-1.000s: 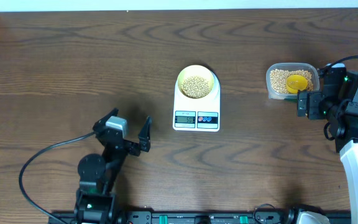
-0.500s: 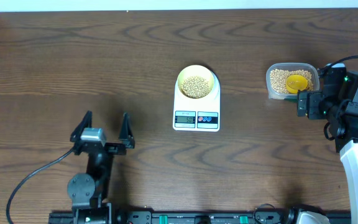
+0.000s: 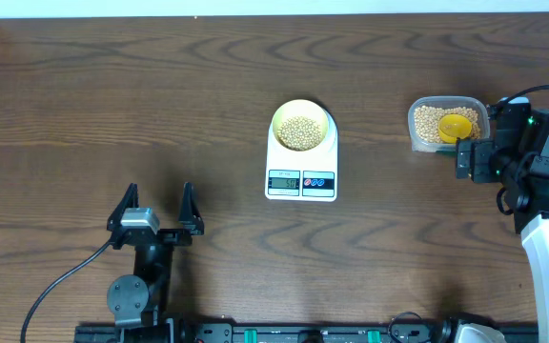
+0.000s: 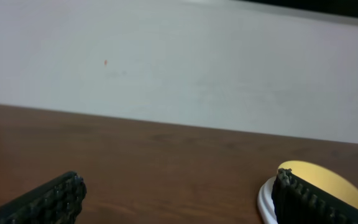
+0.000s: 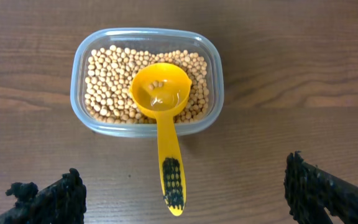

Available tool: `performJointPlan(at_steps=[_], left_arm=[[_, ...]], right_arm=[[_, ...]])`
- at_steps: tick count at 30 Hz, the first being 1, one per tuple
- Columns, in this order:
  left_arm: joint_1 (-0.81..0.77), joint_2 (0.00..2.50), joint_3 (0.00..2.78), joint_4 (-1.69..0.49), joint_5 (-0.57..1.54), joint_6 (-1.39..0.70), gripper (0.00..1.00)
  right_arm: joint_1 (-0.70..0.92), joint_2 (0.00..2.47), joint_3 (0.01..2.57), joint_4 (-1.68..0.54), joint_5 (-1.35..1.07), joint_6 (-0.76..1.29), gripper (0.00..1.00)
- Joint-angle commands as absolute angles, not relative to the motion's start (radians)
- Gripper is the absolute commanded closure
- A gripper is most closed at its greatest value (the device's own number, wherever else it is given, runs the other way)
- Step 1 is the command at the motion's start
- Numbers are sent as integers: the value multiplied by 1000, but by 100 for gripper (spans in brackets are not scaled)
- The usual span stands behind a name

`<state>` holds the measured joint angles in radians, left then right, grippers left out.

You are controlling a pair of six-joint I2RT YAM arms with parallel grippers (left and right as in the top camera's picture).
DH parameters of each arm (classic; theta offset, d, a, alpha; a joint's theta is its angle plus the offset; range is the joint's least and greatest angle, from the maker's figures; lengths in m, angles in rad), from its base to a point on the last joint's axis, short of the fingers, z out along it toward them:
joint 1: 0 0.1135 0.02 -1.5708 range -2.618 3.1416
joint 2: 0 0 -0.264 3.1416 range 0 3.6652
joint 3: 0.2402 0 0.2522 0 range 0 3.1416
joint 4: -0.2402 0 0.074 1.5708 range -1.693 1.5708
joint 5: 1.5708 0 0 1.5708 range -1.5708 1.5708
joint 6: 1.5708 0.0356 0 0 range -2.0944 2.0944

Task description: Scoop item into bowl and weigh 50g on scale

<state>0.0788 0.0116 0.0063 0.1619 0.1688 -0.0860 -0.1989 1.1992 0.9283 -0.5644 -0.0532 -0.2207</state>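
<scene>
The pale yellow-green bowl (image 3: 301,114) stands on the white scale (image 3: 301,178) at the table's middle, with beige beans (image 3: 300,132) heaped in it. The scale's screen is too small to read. More beans (image 5: 110,81) fill a clear tub (image 5: 216,81) at the right. A yellow scoop (image 5: 160,93) lies in the tub, holding a few beans, its handle hanging over the near rim. My right gripper (image 5: 184,171) is open just short of that handle, touching nothing. Far to the left and near the front edge, my left gripper (image 3: 158,198) is open and empty. In the left wrist view, the bowl (image 4: 328,180) peeks past its right finger.
The tub (image 3: 446,122) sits on bare dark wood, to the right of the scale. A black cable (image 3: 60,276) trails from the left arm's base across the front left of the table. A white wall (image 4: 179,62) stands behind the table's far edge.
My left arm has pulled back toward the front left, and its gripper has turned slightly, from pointing away and a little right to pointing straight away from me. The right arm, scoop and bowl have not moved.
</scene>
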Motion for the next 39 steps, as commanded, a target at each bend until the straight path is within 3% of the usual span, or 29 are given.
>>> performJointPlan(at_steps=[1,11,39], left_arm=[[85,1,4,122,84,-147,2],[92,1,4,-72,31,-212,3],[113,4,4,-70,33,-212,2]], right_arm=[[-201,1184,933,-566,-59,-233,1],[-201,1184,933,-566,-59,-233,1],[-201,1184,933,-566,-59,-233,1]])
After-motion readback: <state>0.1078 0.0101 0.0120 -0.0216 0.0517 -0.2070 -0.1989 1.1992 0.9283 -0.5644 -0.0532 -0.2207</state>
